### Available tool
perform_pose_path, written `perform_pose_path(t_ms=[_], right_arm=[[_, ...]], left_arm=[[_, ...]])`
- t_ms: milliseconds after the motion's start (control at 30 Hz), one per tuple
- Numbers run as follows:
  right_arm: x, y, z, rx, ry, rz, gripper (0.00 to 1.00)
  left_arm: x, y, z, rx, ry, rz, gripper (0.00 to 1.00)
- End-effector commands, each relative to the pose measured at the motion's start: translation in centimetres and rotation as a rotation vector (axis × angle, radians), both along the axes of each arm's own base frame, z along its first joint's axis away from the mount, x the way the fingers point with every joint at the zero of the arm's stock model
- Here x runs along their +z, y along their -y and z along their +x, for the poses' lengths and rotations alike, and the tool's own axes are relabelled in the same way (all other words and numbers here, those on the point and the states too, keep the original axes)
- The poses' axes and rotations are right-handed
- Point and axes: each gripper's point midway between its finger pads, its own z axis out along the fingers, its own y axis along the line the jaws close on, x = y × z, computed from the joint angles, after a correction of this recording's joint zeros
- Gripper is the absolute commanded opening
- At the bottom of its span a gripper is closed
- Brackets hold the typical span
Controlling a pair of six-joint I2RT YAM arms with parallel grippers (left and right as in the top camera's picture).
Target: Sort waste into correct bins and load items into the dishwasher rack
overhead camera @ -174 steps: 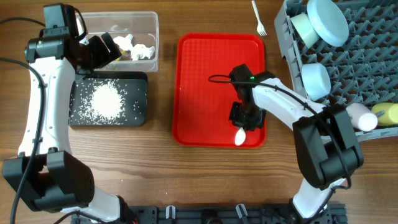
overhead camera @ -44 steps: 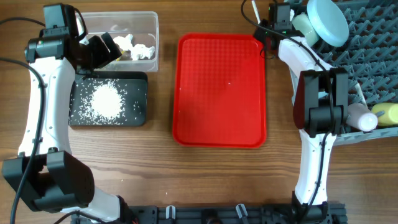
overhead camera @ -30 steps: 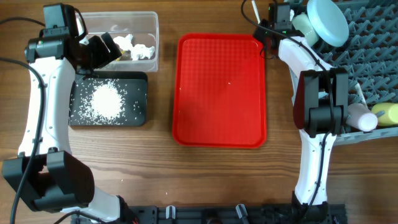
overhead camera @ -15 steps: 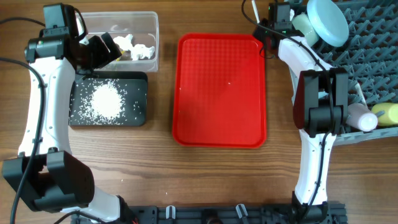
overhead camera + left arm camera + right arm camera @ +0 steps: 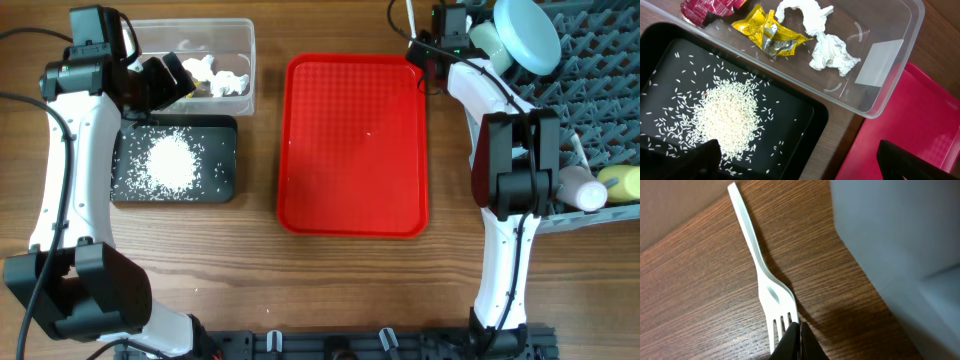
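Observation:
A white plastic fork (image 5: pixel 412 24) (image 5: pixel 760 265) lies flat on the wood beside the grey dishwasher rack (image 5: pixel 590 100). My right gripper (image 5: pixel 421 50) (image 5: pixel 799 326) is shut, its tips pinched at the fork's rightmost tine. My left gripper (image 5: pixel 165 80) (image 5: pixel 800 167) hangs wide open and holds nothing, over the seam between the clear tub (image 5: pixel 250 60) (image 5: pixel 890 90) and the black tray (image 5: pixel 225 130) (image 5: pixel 805 115). The tub holds a red wrapper (image 5: pixel 705 7), a yellow wrapper (image 5: pixel 770 35) and tissue (image 5: pixel 830 50). Rice (image 5: pixel 170 165) (image 5: pixel 725 117) is heaped in the black tray.
The red tray (image 5: pixel 355 150) (image 5: pixel 920 125) lies between the arms. The rack holds a pale blue plate (image 5: pixel 528 35), two bowls (image 5: pixel 487 42) (image 5: pixel 507 128), a white cup (image 5: pixel 580 188) and a yellow cup (image 5: pixel 622 182). The rack's wall stands close to the right of the fork.
Earlier the right gripper was over the red tray with the spoon; it is now at the fork by the rack. In the last second neither arm visibly moved.

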Motion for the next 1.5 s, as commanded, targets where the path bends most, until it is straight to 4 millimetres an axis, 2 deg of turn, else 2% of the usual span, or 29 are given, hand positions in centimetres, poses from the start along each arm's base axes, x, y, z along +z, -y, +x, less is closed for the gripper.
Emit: perform_pose_path(t_ms=[0,167,500,533,567,600,633,800,1000,1300,1467], right_arm=[[1.4,0.0,0.2,0.044,0.018,-0.015,0.04],[5.3,-0.3,0.3,0.069,0.071,-0.028,0.04],[6.2,-1.4,-0.1,0.126,0.073,-0.119,0.04],[6.3,-1.5,-0.2,0.124,0.074,-0.115,0.07],[6.3,-1.7,-0.2,0.128,0.072,-0.109,0.20],[6.2,-2.0,-0.4,0.132,0.067,-0.102,0.48],[6.1,-2.2,-0.5,0.128,0.059,-0.095,0.55],[5.7,-1.9,-1.0,0.112,0.034,-0.165,0.54],[5.1,-1.8,-0.7,0.129,0.037,-0.190,0.40],[3.7,-1.4,-0.7,0.133,0.019,-0.219,0.40],[1.2,-1.5,-1.0,0.140,-0.023,-0.218,0.40]], left_arm=[[0.3,0.0,0.1,0.009,0.006,-0.008,1.00],[0.3,0.0,0.1,0.008,0.006,-0.008,1.00],[0.3,0.0,0.1,0.008,0.006,-0.008,1.00],[0.3,0.0,0.1,0.008,0.006,-0.008,1.00],[0.2,0.0,0.1,0.008,0.006,-0.008,1.00],[0.2,0.0,0.1,0.008,0.006,-0.008,1.00],[0.3,0.0,0.1,0.008,0.006,-0.008,1.00],[0.3,0.0,0.1,0.008,0.006,-0.008,1.00],[0.3,0.0,0.1,0.008,0.006,-0.008,1.00],[0.2,0.0,0.1,0.008,0.006,-0.008,1.00],[0.3,0.0,0.1,0.008,0.006,-0.008,1.00]])
